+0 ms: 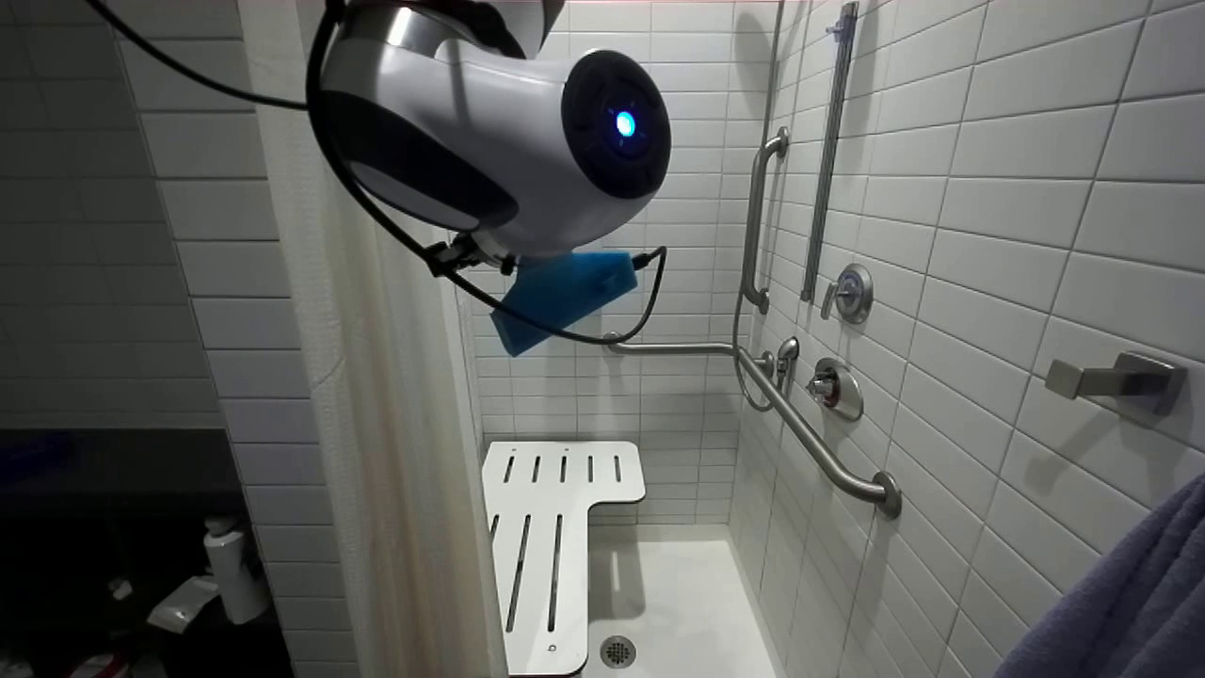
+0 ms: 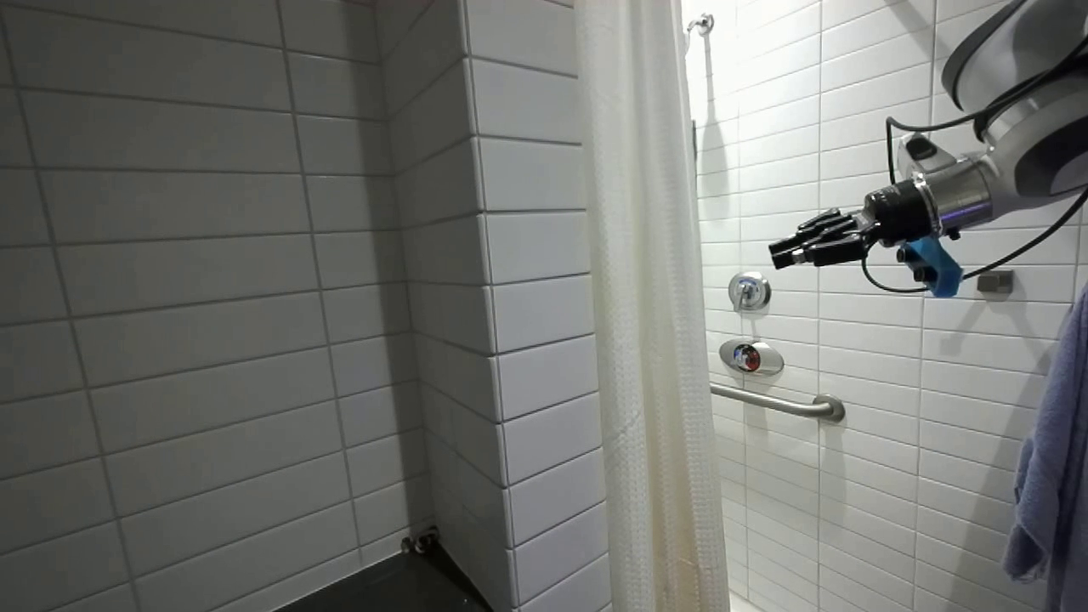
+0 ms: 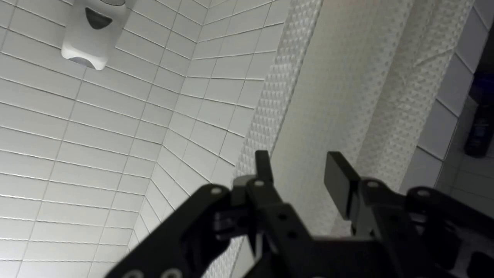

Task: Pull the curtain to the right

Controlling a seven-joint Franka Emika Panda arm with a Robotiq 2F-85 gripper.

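Two parted fingers point(image 3: 340, 183) on the gripper point(image 3: 300, 161), with nothing held between. Ahead of them, apparently not touching: the curtain point(image 3: 335, 77), with one edge point(image 3: 266, 112) behind the left-hand finger in the wrist view. Likely step: getting a grip. Shift to straddle that edge, advance gently, pinch a fold firmly, then draw rightward without jerking.

Grab bar point(image 1: 800, 426) rounding the corner of the tiled walls point(image 1: 1017, 235)
Over my feed I see two valves point(image 1: 854, 293) above it, a drain point(image 1: 618, 652) near the front corner of the white slatted seat point(image 1: 538, 556), and a purplish towel point(image 1: 1130, 603) hanging.
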